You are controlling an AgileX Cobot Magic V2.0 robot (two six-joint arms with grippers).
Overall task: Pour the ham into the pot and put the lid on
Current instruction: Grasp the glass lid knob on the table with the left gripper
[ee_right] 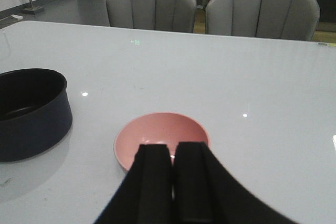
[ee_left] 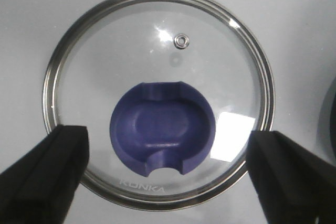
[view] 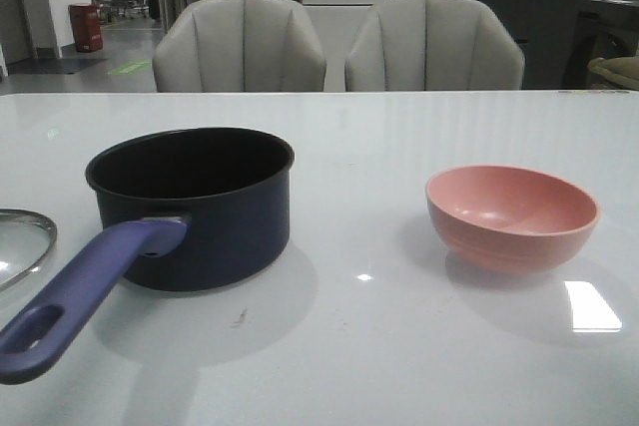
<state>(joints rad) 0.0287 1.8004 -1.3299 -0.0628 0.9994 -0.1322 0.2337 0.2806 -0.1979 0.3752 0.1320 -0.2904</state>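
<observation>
The navy pot (view: 200, 216) stands left of centre with its black inside open and its purple-blue handle (view: 90, 286) pointing toward the front left. The glass lid (view: 20, 241) lies flat on the table at the far left. In the left wrist view the lid (ee_left: 131, 51) fills the picture, blue knob (ee_left: 163, 129) up. My left gripper (ee_left: 168, 132) hangs open above it, a finger on each side of the knob. My right gripper (ee_right: 172, 148) is shut, just short of the pink bowl (ee_right: 157, 129). No ham shows in any view.
The pink bowl (view: 511, 216) sits on the right of the white table (view: 359, 346), the pot (ee_right: 31, 111) to its left. Two grey chairs (view: 240, 47) stand behind the far edge. Neither arm appears in the front view.
</observation>
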